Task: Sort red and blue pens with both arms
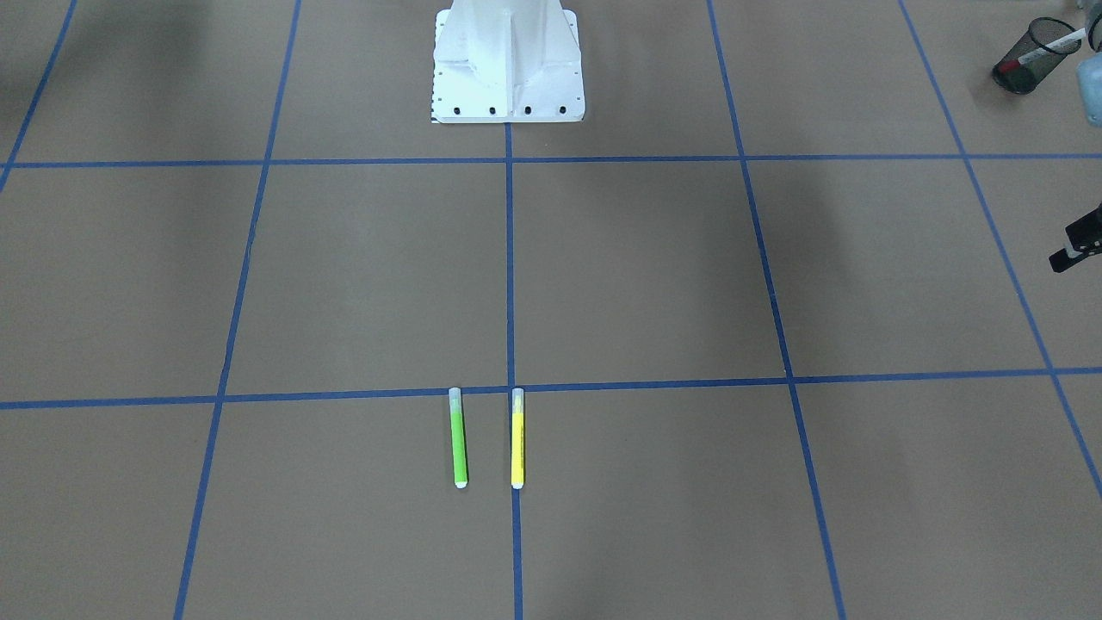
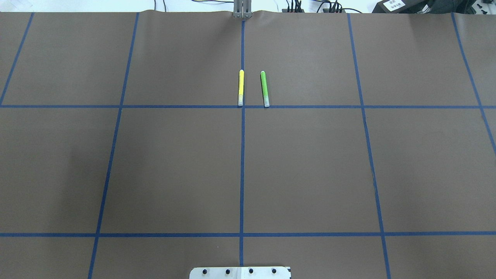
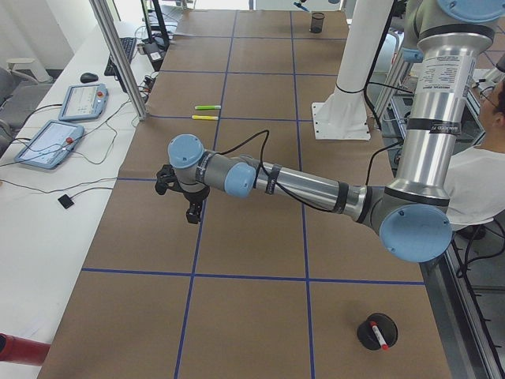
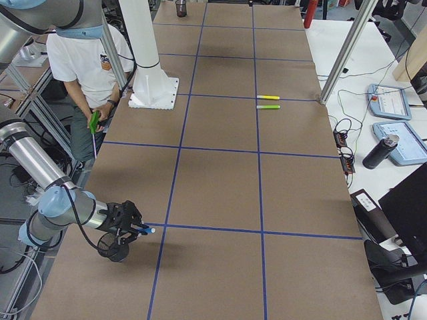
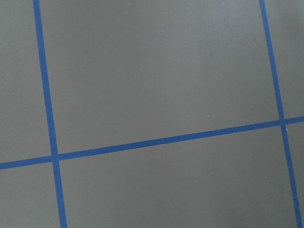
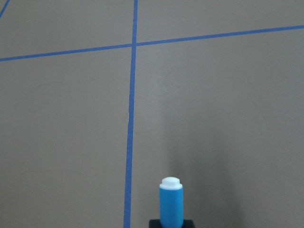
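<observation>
Brown bench point(image 2: 310, 174) gridded in blue tape: right gripper point(image 4: 137, 229) clamps the blue pen point(image 6: 171, 204) just beside a mesh cup point(image 4: 112, 248). The red-capped marker point(image 3: 379, 332) stands in a second mesh cup point(image 3: 363, 333). Whether the left gripper point(image 3: 192, 212) is open or closed cannot be told.

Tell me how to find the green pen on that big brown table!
Start at the white pedestal at the robot's edge of the brown table and follow the blue tape line straight out from it. Just past the second crossing of tape lines, two pens lie side by side, not touching. The green pen lies clear of that line, while the yellow pen lies along it.
</observation>
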`<state>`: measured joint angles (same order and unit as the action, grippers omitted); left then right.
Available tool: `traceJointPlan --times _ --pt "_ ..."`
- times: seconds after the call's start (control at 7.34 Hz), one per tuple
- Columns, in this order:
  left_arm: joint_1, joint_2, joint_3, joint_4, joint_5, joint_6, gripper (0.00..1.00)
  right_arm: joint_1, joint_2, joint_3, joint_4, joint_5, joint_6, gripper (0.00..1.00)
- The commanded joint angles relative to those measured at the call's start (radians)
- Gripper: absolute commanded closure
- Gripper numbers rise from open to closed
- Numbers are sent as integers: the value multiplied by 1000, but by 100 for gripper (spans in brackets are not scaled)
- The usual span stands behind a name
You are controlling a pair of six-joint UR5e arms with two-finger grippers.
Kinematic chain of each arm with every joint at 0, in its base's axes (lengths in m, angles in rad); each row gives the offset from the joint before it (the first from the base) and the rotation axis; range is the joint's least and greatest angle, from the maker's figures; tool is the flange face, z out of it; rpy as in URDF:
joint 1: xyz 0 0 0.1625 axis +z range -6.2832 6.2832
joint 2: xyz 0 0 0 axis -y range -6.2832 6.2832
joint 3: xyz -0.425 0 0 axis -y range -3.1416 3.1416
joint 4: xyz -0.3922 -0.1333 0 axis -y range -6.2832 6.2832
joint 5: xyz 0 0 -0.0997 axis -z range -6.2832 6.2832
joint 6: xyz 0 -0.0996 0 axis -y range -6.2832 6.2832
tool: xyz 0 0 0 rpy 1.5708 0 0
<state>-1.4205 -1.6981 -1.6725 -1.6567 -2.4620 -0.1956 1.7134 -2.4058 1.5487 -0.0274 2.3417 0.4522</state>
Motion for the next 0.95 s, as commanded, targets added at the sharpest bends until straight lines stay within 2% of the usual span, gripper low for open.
traceJointPlan --times 0.0,0.54,0.82 --pt "0 0 -4 0 0 -5 8 49 -35 -71 102 28 -29 100" --pt "0 2 -4 0 0 -5 8 190 -53 -75 112 39 -122 100" --pt "0 2 -4 0 0 -5 8 331 -49 -73 110 53 -191 100"
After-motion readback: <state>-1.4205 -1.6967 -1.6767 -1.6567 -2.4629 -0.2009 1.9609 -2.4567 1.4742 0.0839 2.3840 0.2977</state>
